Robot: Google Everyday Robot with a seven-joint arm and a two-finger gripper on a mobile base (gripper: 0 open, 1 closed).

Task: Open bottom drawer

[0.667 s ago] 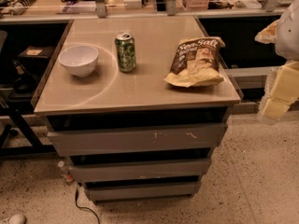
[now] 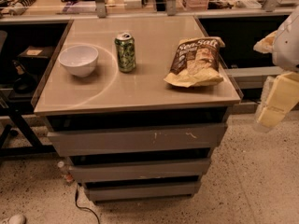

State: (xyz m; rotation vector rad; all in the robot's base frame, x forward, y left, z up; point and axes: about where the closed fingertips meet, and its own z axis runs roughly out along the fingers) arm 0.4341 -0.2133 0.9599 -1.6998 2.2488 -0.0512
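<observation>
The bottom drawer (image 2: 142, 191) is the narrowest grey front, lowest on the cabinet, near the floor, and sits shut. Above it are the mid-width front (image 2: 140, 170) and the widest front (image 2: 138, 140) with pale scratch marks. My gripper (image 2: 276, 101) hangs at the right edge of the camera view, pale yellow and blurred, to the right of the cabinet and higher than the tabletop and top drawer, well apart from the bottom drawer.
The tabletop (image 2: 140, 94) holds a white bowl (image 2: 78, 59), a green can (image 2: 125, 52) and a chip bag (image 2: 195, 62). A cable (image 2: 79, 204) lies on the speckled floor at the cabinet's left foot. Cluttered shelves stand behind.
The view has not shifted. My arm at the right edge has moved a little lower. The drawers have not moved.
</observation>
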